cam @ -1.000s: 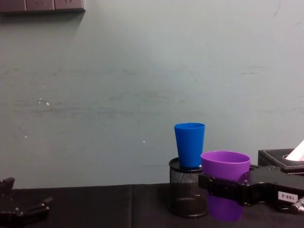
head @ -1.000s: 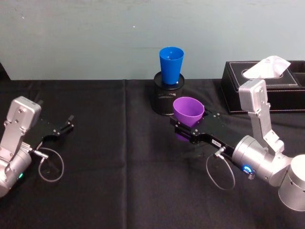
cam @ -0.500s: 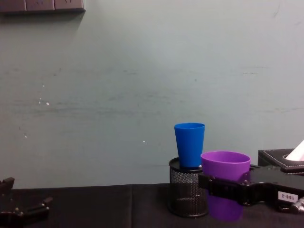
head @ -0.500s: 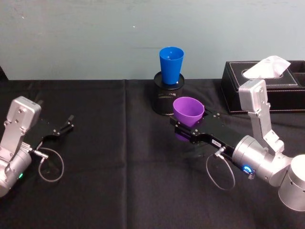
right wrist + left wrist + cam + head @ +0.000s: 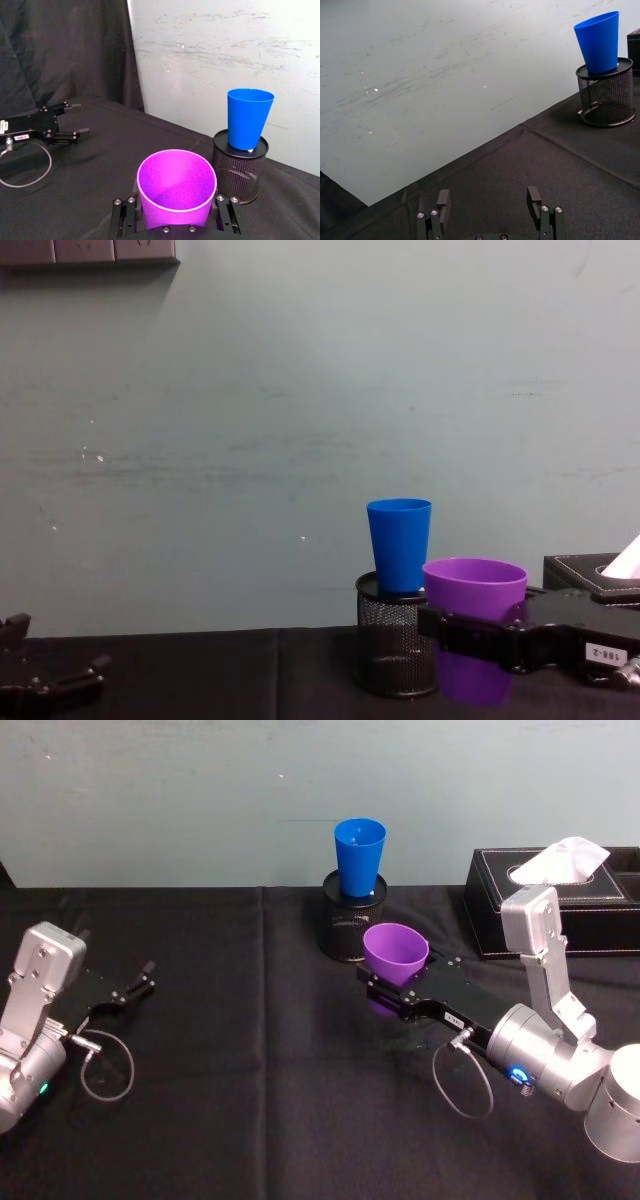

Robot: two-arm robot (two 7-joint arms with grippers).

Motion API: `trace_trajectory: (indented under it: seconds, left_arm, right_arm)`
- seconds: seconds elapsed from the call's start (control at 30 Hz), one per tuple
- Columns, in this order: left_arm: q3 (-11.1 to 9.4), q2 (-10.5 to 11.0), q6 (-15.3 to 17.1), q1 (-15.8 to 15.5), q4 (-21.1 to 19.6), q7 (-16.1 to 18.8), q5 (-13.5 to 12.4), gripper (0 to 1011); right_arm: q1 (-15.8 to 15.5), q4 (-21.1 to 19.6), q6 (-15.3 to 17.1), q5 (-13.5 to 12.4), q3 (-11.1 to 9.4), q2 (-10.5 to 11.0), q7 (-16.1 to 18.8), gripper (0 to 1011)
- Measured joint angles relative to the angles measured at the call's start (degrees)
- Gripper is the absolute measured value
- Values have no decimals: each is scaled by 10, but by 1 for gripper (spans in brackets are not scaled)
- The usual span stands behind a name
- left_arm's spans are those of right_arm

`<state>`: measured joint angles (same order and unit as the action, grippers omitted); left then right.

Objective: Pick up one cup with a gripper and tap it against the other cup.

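While the left gripper (image 5: 128, 989) rests at the left of the black surface (image 5: 250, 1070), fingers apart, the right gripper (image 5: 400, 980) has its fingers clamped on the purple cup (image 5: 395, 952) — upright, just in front of the mesh holder (image 5: 345, 932) carrying the blue cup (image 5: 358, 855) — the cups apart.

Reaches from 4 o'clock with right end effector (image 5: 392, 988) clamped on purple cup (image 5: 395, 950), rests left end effector (image 5: 135, 982) splayed at 9 o'clock.
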<state>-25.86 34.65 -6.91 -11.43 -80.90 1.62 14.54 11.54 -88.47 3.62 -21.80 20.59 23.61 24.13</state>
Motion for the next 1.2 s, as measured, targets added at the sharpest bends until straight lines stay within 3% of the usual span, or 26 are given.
trace_trajectory:
  seconds: [1.2]
  left_arm:
    - [0, 0, 0, 0, 0, 0, 0, 1000]
  right_arm:
    - [0, 0, 0, 0, 0, 0, 0, 723]
